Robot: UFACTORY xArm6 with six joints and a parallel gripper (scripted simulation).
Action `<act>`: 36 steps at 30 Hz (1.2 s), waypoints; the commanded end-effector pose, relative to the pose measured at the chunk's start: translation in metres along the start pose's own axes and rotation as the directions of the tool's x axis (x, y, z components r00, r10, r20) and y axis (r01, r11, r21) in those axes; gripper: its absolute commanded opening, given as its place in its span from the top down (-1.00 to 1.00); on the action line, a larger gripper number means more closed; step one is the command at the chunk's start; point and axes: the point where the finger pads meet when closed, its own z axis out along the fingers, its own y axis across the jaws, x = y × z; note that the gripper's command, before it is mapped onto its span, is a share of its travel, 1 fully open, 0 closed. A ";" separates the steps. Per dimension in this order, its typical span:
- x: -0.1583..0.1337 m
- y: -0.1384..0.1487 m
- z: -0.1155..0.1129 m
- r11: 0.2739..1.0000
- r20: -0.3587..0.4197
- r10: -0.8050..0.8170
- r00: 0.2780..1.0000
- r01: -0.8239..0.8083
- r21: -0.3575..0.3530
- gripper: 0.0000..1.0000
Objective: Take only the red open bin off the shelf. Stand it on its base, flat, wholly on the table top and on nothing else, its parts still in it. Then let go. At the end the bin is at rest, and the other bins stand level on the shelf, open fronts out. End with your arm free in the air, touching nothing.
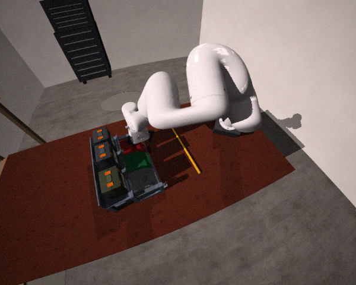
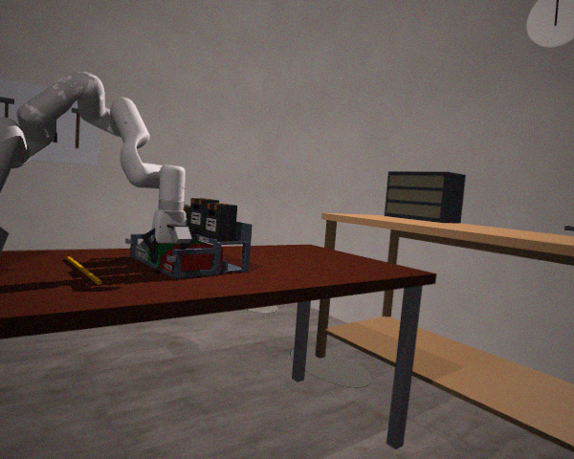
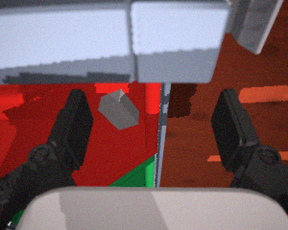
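- One gripper (image 3: 156, 126) is seen spread fully wide, nothing held, its fingers straddling the red bin's side wall.
- The red bin (image 3: 48, 139) is kept on the shelf (image 1: 95, 171), a grey part (image 3: 118, 111) inside.

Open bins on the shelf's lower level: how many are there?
3, in one row: the red bin at the far end under the open gripper, the green bin in the middle, the grey bin at the near end. None looks hidden.
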 end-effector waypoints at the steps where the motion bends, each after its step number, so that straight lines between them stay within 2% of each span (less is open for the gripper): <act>1: 0.000 -0.001 -0.001 1.000 -0.002 -0.001 1.000 0.001 0.003 -1.00; 34: 0.000 -0.001 -0.003 1.000 -0.002 -0.001 1.000 0.001 0.003 -1.00; 35: 0.000 -0.001 -0.003 1.000 -0.002 -0.001 1.000 0.001 0.003 1.00; 36: 0.000 -0.001 -0.003 1.000 -0.002 -0.001 1.000 0.001 0.003 1.00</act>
